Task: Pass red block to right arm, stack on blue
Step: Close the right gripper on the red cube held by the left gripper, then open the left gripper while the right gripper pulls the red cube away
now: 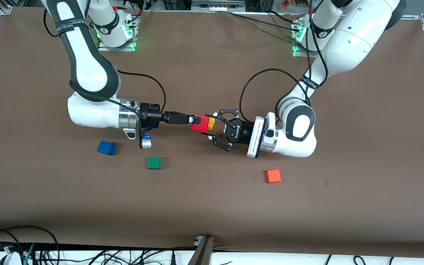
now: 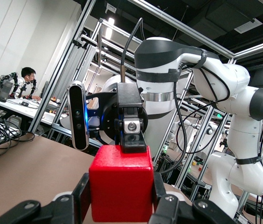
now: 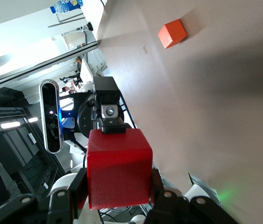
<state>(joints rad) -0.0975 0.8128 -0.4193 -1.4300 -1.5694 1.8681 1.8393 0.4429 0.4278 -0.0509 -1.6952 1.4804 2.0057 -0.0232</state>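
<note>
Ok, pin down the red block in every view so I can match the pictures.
Front view: the red block is up in the air over mid-table, gripped by both the right gripper and the left gripper.
Left wrist view: it fills the picture's lower middle.
Right wrist view: again the picture's lower middle.
Shared landmark: the orange-red cube, in the front and right wrist views only.

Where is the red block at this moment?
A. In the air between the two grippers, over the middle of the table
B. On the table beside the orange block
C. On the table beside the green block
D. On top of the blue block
A. The red block is held up between the left gripper and the right gripper; the blue block has nothing on it.
</note>
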